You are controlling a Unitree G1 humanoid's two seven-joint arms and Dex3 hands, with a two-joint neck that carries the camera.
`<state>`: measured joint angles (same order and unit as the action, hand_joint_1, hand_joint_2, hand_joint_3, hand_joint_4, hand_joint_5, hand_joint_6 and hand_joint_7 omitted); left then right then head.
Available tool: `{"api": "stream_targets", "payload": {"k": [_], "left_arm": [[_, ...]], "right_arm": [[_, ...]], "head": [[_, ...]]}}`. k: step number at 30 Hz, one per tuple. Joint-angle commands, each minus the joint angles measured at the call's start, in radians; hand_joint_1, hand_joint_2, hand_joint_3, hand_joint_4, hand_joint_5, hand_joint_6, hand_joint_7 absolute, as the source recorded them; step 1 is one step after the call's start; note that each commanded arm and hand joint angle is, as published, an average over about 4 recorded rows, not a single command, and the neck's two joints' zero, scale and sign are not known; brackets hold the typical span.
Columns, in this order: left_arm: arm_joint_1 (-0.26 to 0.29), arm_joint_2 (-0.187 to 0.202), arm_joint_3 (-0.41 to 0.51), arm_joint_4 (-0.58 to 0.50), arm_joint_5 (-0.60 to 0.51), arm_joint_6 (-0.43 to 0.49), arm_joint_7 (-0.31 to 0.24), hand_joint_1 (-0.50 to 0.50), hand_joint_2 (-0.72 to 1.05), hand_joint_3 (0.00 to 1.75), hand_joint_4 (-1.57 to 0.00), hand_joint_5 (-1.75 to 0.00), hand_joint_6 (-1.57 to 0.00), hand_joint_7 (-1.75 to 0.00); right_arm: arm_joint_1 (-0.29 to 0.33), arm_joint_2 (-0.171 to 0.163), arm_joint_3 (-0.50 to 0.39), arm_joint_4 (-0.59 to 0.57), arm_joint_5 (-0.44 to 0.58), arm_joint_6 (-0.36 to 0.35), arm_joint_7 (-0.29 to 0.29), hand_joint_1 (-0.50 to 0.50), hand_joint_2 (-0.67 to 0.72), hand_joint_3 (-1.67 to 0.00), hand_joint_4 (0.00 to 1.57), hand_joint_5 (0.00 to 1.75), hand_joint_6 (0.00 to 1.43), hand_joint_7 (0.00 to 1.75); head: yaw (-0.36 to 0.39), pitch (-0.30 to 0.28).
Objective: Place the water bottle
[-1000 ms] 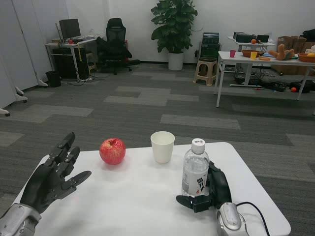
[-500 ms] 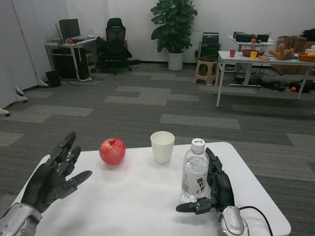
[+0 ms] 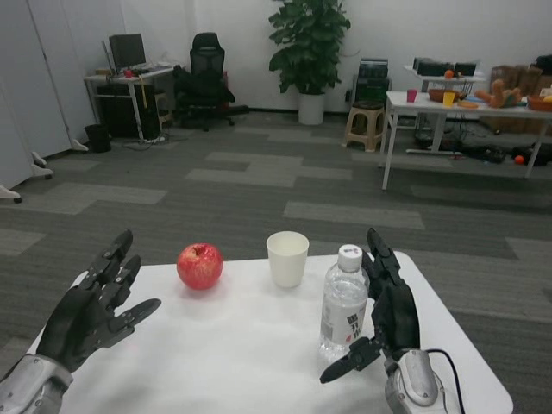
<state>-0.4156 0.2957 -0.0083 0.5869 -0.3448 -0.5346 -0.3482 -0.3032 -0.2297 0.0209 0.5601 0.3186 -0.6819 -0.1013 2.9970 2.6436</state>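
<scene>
The clear water bottle point(image 3: 343, 305), white-capped with a red and white label, stands upright on the white table point(image 3: 241, 345) right of centre. My right hand point(image 3: 386, 316) is just to its right with fingers spread and raised; the thumb reaches low in front of the bottle's base, and no finger grips the bottle. My left hand point(image 3: 92, 308) hovers over the table's left side, fingers apart, holding nothing.
A red apple point(image 3: 199, 266) and a white paper cup point(image 3: 287, 258) stand at the table's far edge, left of the bottle. A black cable point(image 3: 448, 379) runs from my right wrist. Beyond lie carpet, a desk, a plant and another table.
My right hand let go of the bottle: its fingers opened and lifted away to the right. The bottle stays standing. The camera shifted slightly. My left hand is unchanged.
</scene>
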Motion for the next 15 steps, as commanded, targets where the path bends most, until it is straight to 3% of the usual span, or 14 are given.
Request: {"api": "stream_targets", "payload": {"k": [1,4,6,15], "left_arm": [[0.011,0.018,0.009,0.001,-0.018,-0.005,0.003,-0.50,1.05,0.07,0.00,-0.10,0.00,0.00],[0.013,0.019,0.010,-0.001,-0.023,-0.005,0.003,-0.50,1.05,0.00,0.00,-0.10,0.00,-0.02],[0.012,0.020,0.010,-0.001,-0.026,-0.005,0.003,-0.50,1.05,0.04,0.00,-0.10,0.00,-0.02],[0.014,0.019,0.028,-0.003,-0.030,-0.015,0.003,-0.50,1.05,0.00,0.00,-0.10,0.00,0.00]], "right_arm": [[0.070,-0.020,-0.055,-0.131,0.010,0.001,-0.003,-0.46,0.53,-0.08,0.00,0.00,0.00,0.00],[0.145,-0.024,-0.114,-0.269,0.017,0.023,-0.001,-0.46,0.53,-0.08,0.00,0.00,0.00,0.00],[0.195,-0.033,-0.142,-0.354,0.044,0.038,0.012,-0.46,0.53,-0.08,0.00,0.00,0.00,0.00],[0.348,-0.074,-0.173,-0.592,0.216,0.067,0.077,-0.46,0.53,-0.08,0.00,0.00,0.00,0.00]], "head": [[0.000,0.001],[0.002,0.005],[0.001,0.006],[0.011,0.006]]}}
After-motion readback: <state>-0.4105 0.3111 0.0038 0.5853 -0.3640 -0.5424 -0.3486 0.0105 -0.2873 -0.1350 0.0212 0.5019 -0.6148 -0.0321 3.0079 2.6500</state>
